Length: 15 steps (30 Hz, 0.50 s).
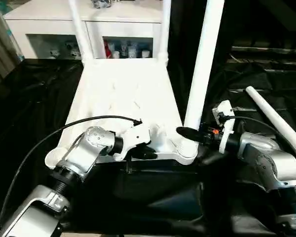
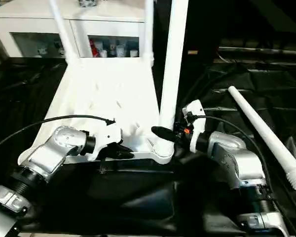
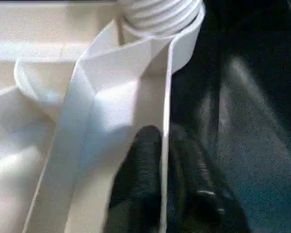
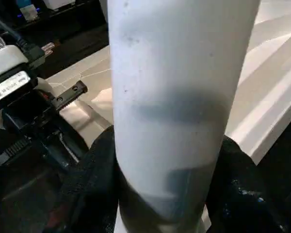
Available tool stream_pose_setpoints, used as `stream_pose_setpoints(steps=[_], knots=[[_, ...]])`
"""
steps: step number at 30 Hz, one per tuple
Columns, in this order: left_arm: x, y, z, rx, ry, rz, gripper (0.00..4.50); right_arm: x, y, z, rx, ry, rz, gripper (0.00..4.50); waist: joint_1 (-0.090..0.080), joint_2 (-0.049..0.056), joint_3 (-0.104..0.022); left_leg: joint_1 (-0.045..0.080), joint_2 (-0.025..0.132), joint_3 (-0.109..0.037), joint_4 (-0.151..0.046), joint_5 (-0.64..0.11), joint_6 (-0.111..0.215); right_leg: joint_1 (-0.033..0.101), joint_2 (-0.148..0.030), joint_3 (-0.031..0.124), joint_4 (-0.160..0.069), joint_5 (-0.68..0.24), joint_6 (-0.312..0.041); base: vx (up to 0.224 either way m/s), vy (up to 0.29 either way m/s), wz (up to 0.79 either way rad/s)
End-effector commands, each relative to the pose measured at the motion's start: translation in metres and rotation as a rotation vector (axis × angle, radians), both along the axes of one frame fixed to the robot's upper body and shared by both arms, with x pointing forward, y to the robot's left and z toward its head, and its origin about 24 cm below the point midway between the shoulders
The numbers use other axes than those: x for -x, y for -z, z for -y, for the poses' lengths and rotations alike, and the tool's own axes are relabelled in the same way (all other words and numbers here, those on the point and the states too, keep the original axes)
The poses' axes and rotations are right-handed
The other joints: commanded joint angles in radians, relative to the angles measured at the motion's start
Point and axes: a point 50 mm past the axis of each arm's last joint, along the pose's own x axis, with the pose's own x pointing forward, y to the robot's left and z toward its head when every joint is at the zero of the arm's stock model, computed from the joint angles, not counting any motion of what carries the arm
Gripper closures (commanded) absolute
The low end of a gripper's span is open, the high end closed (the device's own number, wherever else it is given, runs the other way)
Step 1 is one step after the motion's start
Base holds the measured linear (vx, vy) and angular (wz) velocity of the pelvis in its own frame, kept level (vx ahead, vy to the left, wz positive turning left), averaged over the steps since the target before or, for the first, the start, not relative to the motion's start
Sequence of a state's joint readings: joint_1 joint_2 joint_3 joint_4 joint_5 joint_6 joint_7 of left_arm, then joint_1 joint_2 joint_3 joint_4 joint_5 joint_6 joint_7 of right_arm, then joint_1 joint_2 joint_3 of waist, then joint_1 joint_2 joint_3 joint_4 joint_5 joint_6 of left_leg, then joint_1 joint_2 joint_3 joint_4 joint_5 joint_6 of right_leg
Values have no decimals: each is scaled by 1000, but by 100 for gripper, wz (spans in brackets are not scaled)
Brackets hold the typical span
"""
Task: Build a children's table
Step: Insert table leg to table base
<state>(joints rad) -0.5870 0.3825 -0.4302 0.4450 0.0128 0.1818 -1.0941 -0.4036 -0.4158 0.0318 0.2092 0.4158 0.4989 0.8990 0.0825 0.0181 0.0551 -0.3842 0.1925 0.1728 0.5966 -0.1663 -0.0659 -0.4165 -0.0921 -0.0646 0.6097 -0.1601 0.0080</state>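
1. Two silver arms come up from the near edge, one on each side, over the black cloth (image 1: 153, 202) that covers the work table.
2. Next comes the near edge of the white tabletop (image 1: 123, 98). It lies upside down on the black cloth, with its ribbed side facing up.
3. At that near edge is the left gripper (image 1: 147, 150). Its two black fingers (image 3: 140, 170) sit close together, one on each side of the thin white edge wall of the tabletop. I cannot tell if they squeeze it or only touch it.
4. At the near right corner a tall white leg (image 1: 203, 59) stands straight up in its round socket.
5. Low on this leg is the right gripper (image 1: 187, 133). It comes in from the right side. Its black fingers (image 4: 92, 184) are partway open and hug the leg, one on each side, just above the socket.
6. To the right lies another white leg (image 2: 264, 133), flat on the black cloth. It is apart from the tabletop and from both grippers.
7. Farther back, two more white legs stand up in the far corners: one on the left (image 1: 79, 29) and one on the right (image 1: 165, 29).
8. Behind everything is a white cabinet (image 1: 39, 24) with small colourful things on its shelf.
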Motion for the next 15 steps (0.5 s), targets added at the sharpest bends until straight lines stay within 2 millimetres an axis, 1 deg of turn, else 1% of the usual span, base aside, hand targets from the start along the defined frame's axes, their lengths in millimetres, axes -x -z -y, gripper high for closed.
stream_pose_setpoints(steps=[1, 2, 3, 4, 5, 6, 7, 8, 9, 10, 11, 12, 14, 15], knots=[[-3, 2, -7, -55, -26, 20, 372, -3, -1, 0, 30, 12, 15, 263, 8, -9, -67, 15, 27, -6, -76, -292, 6, 49, -50, 35, -86, -367, -185, 0, 0, 0], [-4, 2, -7, -63, -27, 27, 349, -3, -1, 0, 30, 11, 16, 263, 8, -9, -65, 17, 27, -6, -76, -303, 4, 47, -49, 35, -89, -390, -175, 0, 0, 0], [-4, 3, -7, -63, -26, 22, 349, -3, -2, 0, 29, 10, 16, 263, 10, -8, -64, 18, 27, -7, -77, -314, 0, 46, -50, 35, -92, -413, -170, 0, 0, 0], [-4, 3, -7, -62, -26, 18, 346, -3, -2, -1, 29, 8, 17, 263, 10, -8, -64, 18, 27, -7, -77, -314, 0, 46, -50, 35, -92, -413, -170, 0, 0, 0], [-4, 3, -7, -61, -26, 14, 374, -3, -2, -1, 29, 7, 17, 263, 11, -9, -64, 19, 26, -8, -77, -326, -3, 45, -51, 34, -95, -444, -159, 0, 0, 0], [-4, 4, -7, -56, -27, 11, 382, -3, -2, -1, 28, 6, 17, 263, 12, -6, -64, 20, 26, -9, -77, -331, -5, 44, -52, 34, -96, -453, -157, 0, 0, 0], [-5, 4, -7, -53, -27, 9, 383, -3, -2, -1, 28, 6, 18, 263, 11, -7, -64, 19, 26, -10, -78, -336, -6, 44, -51, 33, -97, -461, -150, 0, 0, 0], [-5, 3, -6, -45, -33, 5, 376, -2, -2, -1, 28, 5, 18, 263, 12, -5, -63, 19, 26, -10, -79, -343, -8, 43, -51, 32, -98, -468, -147, 0, 0, 0], [-5, 3, -6, -39, -35, 5, 384, -2, -2, -1, 28, 5, 18, 263, 12, -6, -64, 20, 26, -11, -78, -344, -8, 43, -51, 32, -99, -470, -146, 0, 0, 0], [-6, 2, -6, -36, -36, 5, 406, -2, -2, -1, 27, 5, 18, 263, 11, -6, -64, 19, 26, -11, -79, -346, -8, 43, -51, 32, -99, -471, -145, 0, 0, 0], [-6, 1, -6, -20, -44, 7, 406, -2, -2, -1, 27, 5, 18, 263, 13, -6, -65, 18, 26, -11, -78, -341, -8, 44, -52, 33, -98, -462, -147, 0, 0, 0], [-7, 1, -5, -14, -47, 8, 428, -2, -1, -1, 28, 5, 18, 263, 13, -6, -66, 18, 26, -11, -78, -336, -7, 44, -52, 33, -97, -453, -149, 0, 0, 0], [-7, 1, -5, -8, -47, 8, 418, -1, -1, -1, 28, 5, 18, 263, 12, -8, -67, 13, 26, -12, -79, -323, -5, 48, -52, 33, -93, -428, -155, 0, 0, 0], [-7, 1, -5, 0, -48, 5, 432, -1, -1, -1, 27, 5, 18, 263, 11, -7, -67, 11, 26, -13, -80, -319, -5, 50, -52, 32, -91, -420, -156, 0, 0, 0]])
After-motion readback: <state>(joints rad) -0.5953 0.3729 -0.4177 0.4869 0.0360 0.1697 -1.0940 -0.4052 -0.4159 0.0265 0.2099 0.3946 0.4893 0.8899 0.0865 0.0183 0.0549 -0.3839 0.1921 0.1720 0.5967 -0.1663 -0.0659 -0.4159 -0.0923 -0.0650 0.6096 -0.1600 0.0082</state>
